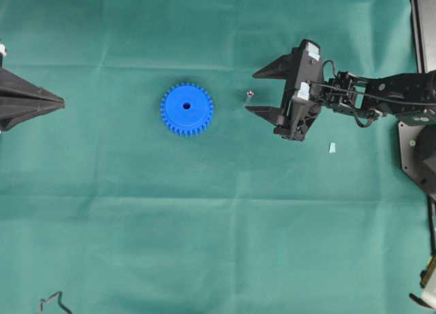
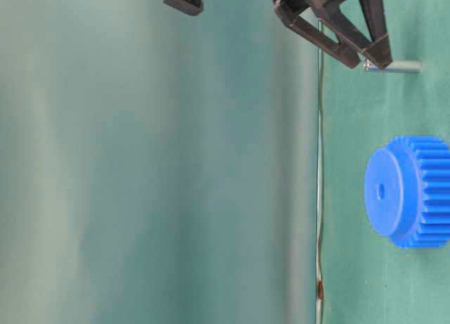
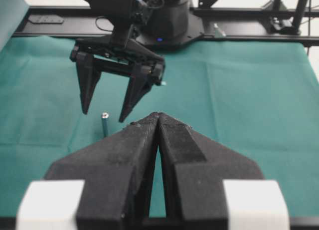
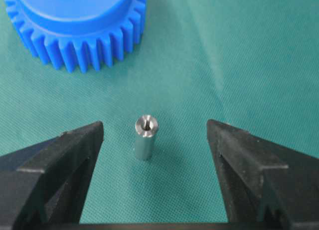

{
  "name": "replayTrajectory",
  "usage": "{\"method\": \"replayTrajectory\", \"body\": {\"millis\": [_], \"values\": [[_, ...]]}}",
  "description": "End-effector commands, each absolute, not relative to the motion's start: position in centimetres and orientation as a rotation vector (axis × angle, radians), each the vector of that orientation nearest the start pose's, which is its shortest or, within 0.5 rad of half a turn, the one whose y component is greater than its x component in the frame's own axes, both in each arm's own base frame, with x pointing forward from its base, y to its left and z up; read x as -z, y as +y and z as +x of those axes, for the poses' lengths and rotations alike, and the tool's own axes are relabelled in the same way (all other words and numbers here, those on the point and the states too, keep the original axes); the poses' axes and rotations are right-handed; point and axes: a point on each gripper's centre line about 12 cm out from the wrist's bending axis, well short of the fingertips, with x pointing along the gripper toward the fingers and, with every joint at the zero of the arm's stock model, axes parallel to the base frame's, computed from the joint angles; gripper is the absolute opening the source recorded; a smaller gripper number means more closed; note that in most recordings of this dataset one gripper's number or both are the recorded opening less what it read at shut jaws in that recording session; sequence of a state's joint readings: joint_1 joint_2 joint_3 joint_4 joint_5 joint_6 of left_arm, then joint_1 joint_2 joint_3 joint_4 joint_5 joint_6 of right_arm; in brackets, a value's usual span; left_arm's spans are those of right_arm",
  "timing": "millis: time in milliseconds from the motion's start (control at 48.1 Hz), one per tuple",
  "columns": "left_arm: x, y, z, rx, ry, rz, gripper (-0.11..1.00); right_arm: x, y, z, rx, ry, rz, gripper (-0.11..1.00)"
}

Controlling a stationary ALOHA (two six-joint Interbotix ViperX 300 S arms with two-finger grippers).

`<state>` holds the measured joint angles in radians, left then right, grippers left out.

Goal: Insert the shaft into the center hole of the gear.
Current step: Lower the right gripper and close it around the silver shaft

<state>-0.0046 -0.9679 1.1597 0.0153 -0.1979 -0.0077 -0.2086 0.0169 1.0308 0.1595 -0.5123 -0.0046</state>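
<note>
The blue gear [image 1: 187, 108] lies flat on the green cloth with its dark center hole [image 1: 187, 105] facing up; it also shows in the table-level view [image 2: 411, 191] and the right wrist view [image 4: 77, 23]. The small silvery shaft [image 1: 249, 95] stands upright on the cloth to the gear's right. My right gripper [image 1: 255, 92] is open, its fingers on either side of the shaft [image 4: 145, 137] without touching it. My left gripper [image 1: 61, 104] is shut and empty at the far left edge, well away from the gear.
A small pale blue scrap [image 1: 332, 148] lies on the cloth below the right arm. A bent wire piece [image 1: 54, 303] sits at the bottom left. The right arm's base plate [image 1: 417, 147] is at the right edge.
</note>
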Motion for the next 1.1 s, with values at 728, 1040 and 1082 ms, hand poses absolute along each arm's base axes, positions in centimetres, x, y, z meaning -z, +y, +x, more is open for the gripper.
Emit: {"method": "replayTrajectory", "body": {"millis": [728, 1040, 1082], "values": [[-29.8, -0.2, 20.1, 0.010, -0.020, 0.010, 0.00, -11.2, -7.4, 31.6, 0.302, 0.521, 0.160, 0.17], [-29.7, -0.2, 20.1, 0.010, -0.014, 0.007, 0.00, -16.2, -7.1, 32.1, 0.270, 0.516, 0.167, 0.17], [-29.8, -0.2, 20.1, 0.010, -0.015, 0.007, 0.00, -16.7, -7.0, 32.0, 0.262, 0.526, 0.163, 0.17]]}}
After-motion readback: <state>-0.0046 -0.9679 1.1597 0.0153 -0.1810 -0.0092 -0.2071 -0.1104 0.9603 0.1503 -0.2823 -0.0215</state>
